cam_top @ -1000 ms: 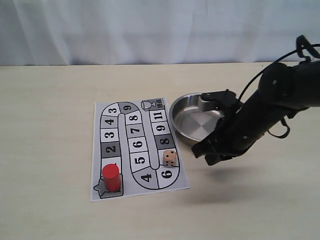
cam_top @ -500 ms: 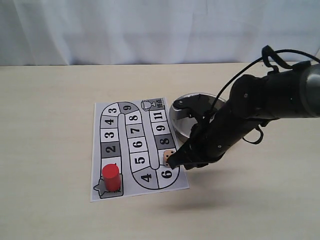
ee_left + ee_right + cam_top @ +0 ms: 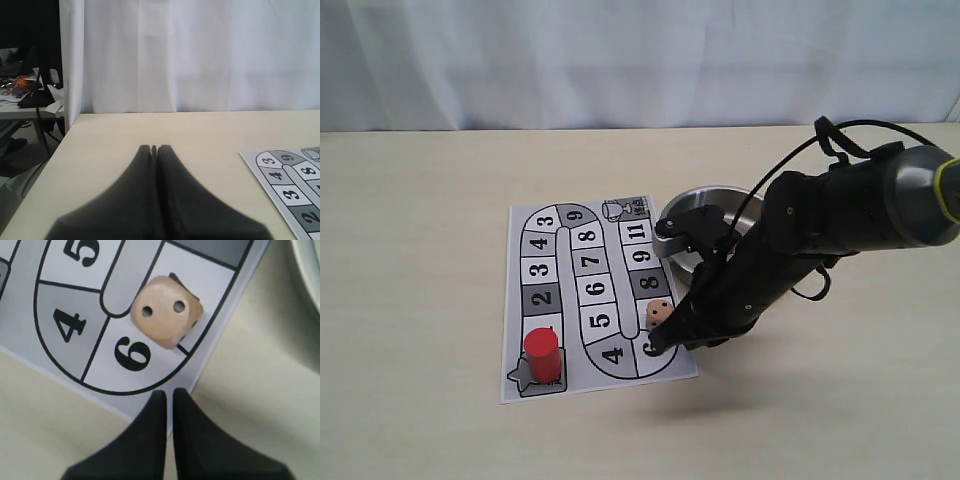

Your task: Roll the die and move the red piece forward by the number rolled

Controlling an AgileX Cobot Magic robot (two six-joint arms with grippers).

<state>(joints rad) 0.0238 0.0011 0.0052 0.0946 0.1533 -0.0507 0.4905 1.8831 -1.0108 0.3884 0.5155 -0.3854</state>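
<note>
The die (image 3: 660, 313) is a pale beige cube resting on the printed game board (image 3: 590, 262), beside square 6. From the right wrist view, the die (image 3: 167, 310) shows a face with two pips turned toward the camera. My right gripper (image 3: 655, 345) hovers just off the die, over the board's near right corner. Its fingers (image 3: 167, 392) are shut with only a slit between them and nothing held. The red piece (image 3: 541, 353) stands upright on the start square at the board's near left. My left gripper (image 3: 154, 147) is shut and empty above bare table, out of the exterior view.
A shallow steel bowl (image 3: 720, 189) sits just right of the board, partly hidden by my right arm; its rim (image 3: 310, 265) shows in the right wrist view. The board's corner (image 3: 295, 185) appears in the left wrist view. A white curtain backs the table.
My right arm has swung left from beside the bowl and dropped lower, so its gripper now sits at the board's near right corner next to the die. Die and red piece are unmoved.
</note>
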